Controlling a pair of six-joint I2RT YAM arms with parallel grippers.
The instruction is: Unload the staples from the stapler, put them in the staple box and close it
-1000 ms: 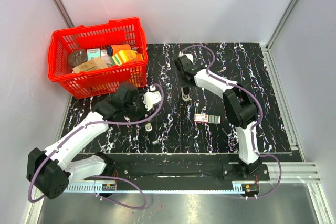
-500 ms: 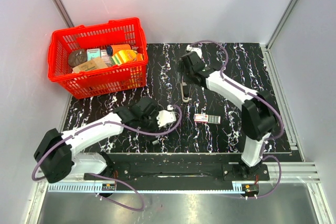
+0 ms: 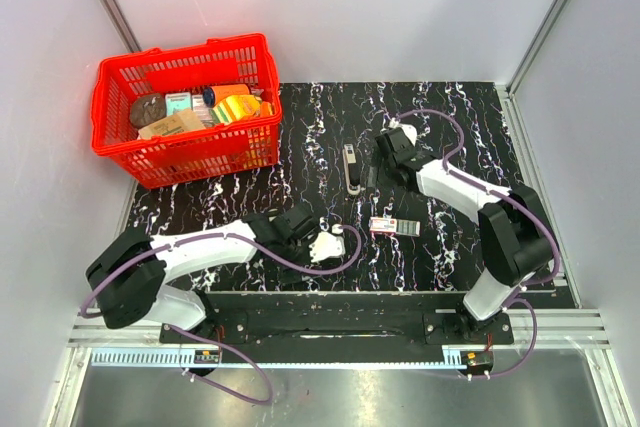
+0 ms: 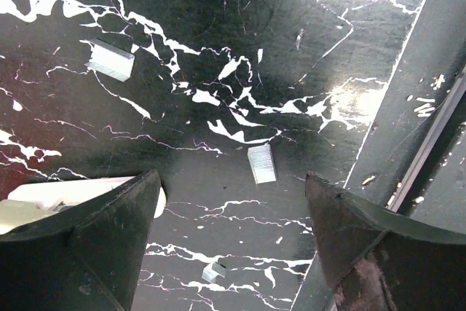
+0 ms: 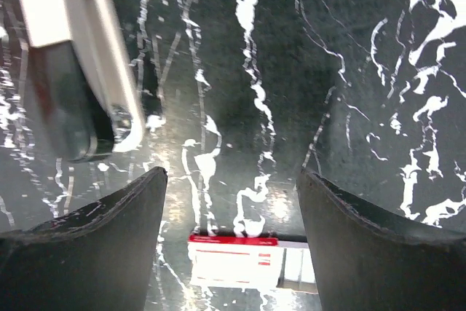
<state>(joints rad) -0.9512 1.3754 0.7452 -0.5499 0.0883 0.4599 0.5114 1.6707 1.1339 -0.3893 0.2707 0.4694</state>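
Note:
The cream-white stapler (image 3: 351,167) lies flat on the black marbled table (image 3: 460,117), apart from both grippers. In the right wrist view the stapler (image 5: 73,56) fills the upper left, its dark grey metal part showing under the cream top. My right gripper (image 3: 378,169) hangs just right of it, open (image 5: 231,253), with nothing between its fingers. Short strips of staples (image 4: 261,163) lie loose on the table, another strip (image 4: 109,60) farther off and a small piece (image 4: 212,272) nearer. My left gripper (image 3: 335,245) hovers open (image 4: 233,253) above them near the front edge.
A small red-and-white flat box (image 3: 393,226) lies between the grippers, and in the right wrist view the box (image 5: 237,260) sits below the open fingers. A red basket (image 3: 185,107) full of goods stands at the back left. The table's front rail (image 4: 429,136) runs beside my left gripper.
My right gripper opened, let go of the stapler and drew off to the right; the stapler now lies on the table. My left arm swung toward the front edge, opening a little wider.

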